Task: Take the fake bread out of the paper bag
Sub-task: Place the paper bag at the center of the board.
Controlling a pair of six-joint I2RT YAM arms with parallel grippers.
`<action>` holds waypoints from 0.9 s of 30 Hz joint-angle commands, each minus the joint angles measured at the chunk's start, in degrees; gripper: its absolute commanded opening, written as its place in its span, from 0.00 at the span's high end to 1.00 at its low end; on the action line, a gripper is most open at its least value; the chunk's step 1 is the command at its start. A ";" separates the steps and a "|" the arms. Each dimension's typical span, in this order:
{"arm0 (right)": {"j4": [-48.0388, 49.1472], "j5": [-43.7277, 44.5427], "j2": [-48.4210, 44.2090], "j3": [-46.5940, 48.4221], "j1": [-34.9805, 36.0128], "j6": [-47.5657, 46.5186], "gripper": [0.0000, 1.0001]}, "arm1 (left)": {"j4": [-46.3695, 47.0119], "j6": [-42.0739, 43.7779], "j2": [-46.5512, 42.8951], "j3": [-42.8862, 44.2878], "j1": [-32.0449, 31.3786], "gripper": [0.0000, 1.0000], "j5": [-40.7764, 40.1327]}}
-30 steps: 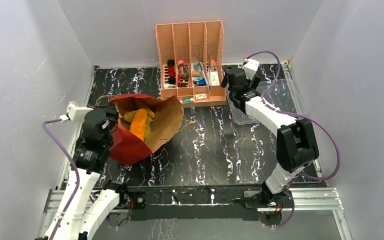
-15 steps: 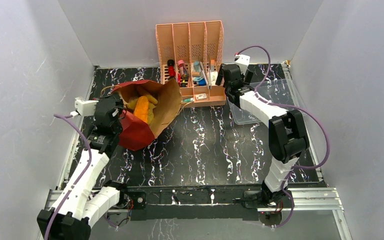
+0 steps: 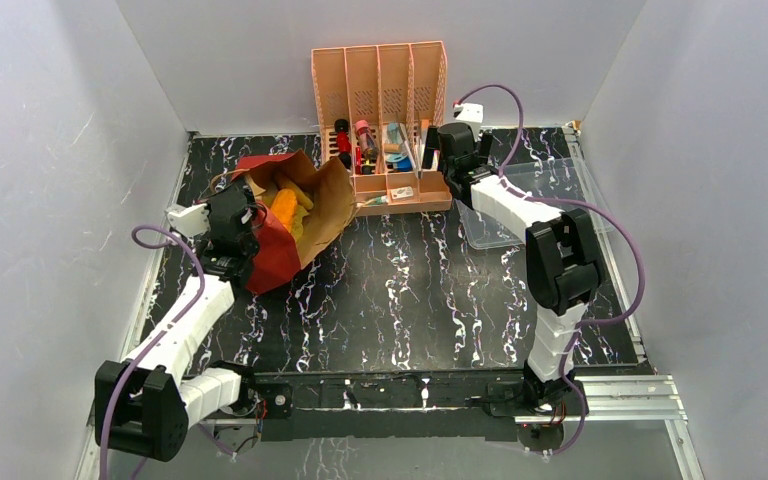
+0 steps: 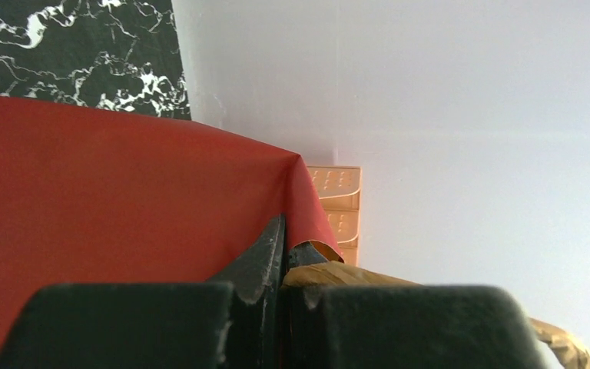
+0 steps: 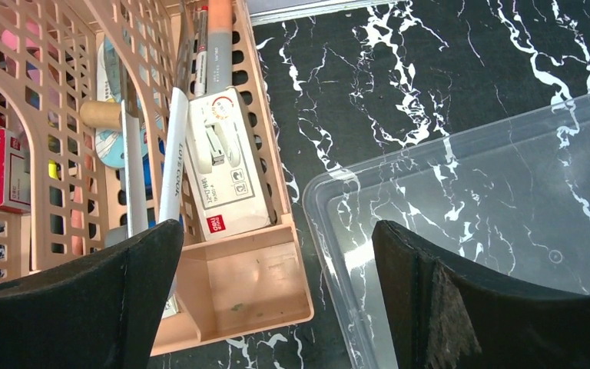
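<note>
On the black marble table's (image 3: pixel 440 290) left side, the left gripper (image 4: pixel 284 265), clamped tight on the rim of the tall red paper bag (image 3: pixel 328 212) with a brown inside, has hauled it toward the pink slotted organizer (image 3: pixel 380 80), with the orange and golden fake bread (image 3: pixel 283 208) still inside, while the right gripper (image 5: pixel 276 238) hangs wide open, empty, beside that organizer.

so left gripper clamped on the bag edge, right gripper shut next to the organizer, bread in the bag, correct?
Not quite. The right gripper is open, jaws wide apart, as the right wrist view shows. The rest stands: left gripper shut on the edge of the bag, right one beside the organizer, bread in the bag.
</note>
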 commanded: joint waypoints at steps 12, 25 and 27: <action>2.22 -1.10 -13.50 -8.17 8.08 1.87 0.18 | 2.10 -9.88 -1.07 3.53 0.23 1.00 2.15; 7.71 -3.55 -9.51 -16.35 24.20 14.70 0.50 | -5.40 -9.10 -8.32 5.82 0.21 1.00 2.30; 8.06 -3.30 -7.06 -15.34 25.78 15.99 0.54 | -5.94 -9.66 -9.02 5.15 0.21 1.00 2.44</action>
